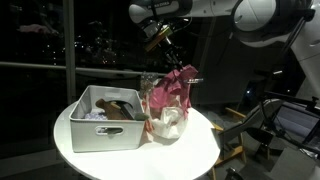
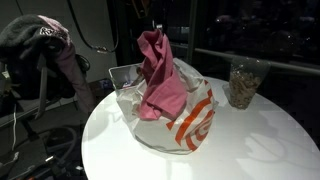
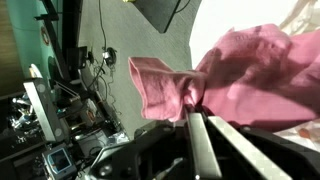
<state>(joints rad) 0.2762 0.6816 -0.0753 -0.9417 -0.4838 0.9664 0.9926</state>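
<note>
The white bin (image 1: 100,128) stands just left of the plastic bag (image 1: 168,122) on the round table (image 1: 205,150). It holds brown and pale things that are too dark and small to identify. Above the bag, the gripper (image 1: 172,60) is only a dark shape in an exterior view, and its jaws cannot be read there. In an exterior view it is lost in the black top of the picture. To the right of the bag, a glass jar (image 2: 245,82) holds something brownish that I cannot name.

The pink cloth (image 2: 158,70) hangs straight over the mouth of the bag. Its lower part spreads down over the front of the bag and touches it. The cloth is dusty pink, crumpled, with soft long folds. In the wrist view, the two fingers (image 3: 190,135) are pressed together on one fold of the cloth.
</note>
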